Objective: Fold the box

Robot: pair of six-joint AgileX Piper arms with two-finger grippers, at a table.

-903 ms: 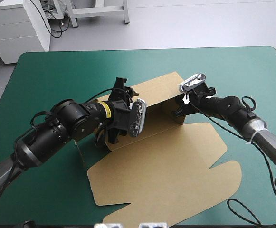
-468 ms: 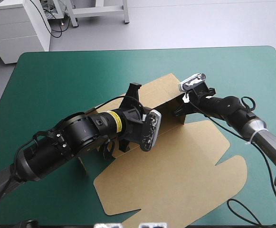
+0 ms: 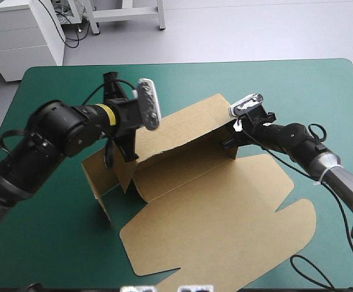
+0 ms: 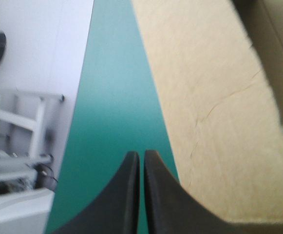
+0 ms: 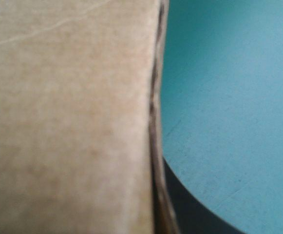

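The brown box (image 3: pixel 219 207) lies mid-table, its broad lid panel flat toward the front. Its rear wall (image 3: pixel 182 131) leans up, and a left end flap (image 3: pixel 97 176) stands upright. My left gripper (image 3: pixel 137 129) hovers at the rear wall's left end, on its far side. Its black fingers are shut (image 4: pixel 141 155) with nothing between them, and the brown board (image 4: pixel 214 112) runs alongside. My right gripper (image 3: pixel 229 145) is shut on the box's right end wall. Up close the board (image 5: pixel 68 122) fills the left half of the right wrist view, with one black finger (image 5: pixel 190 207) behind its edge.
The teal-green cover (image 3: pixel 285 85) stretches from the box to the far edge and out to both sides. The lid's front flaps (image 3: pixel 298 225) reach toward the front right of the table.
My left arm rose off the middle of the box and swung back toward the far left, its fingers closing. The rear wall and left flaps are now uncovered. The right gripper stayed put.
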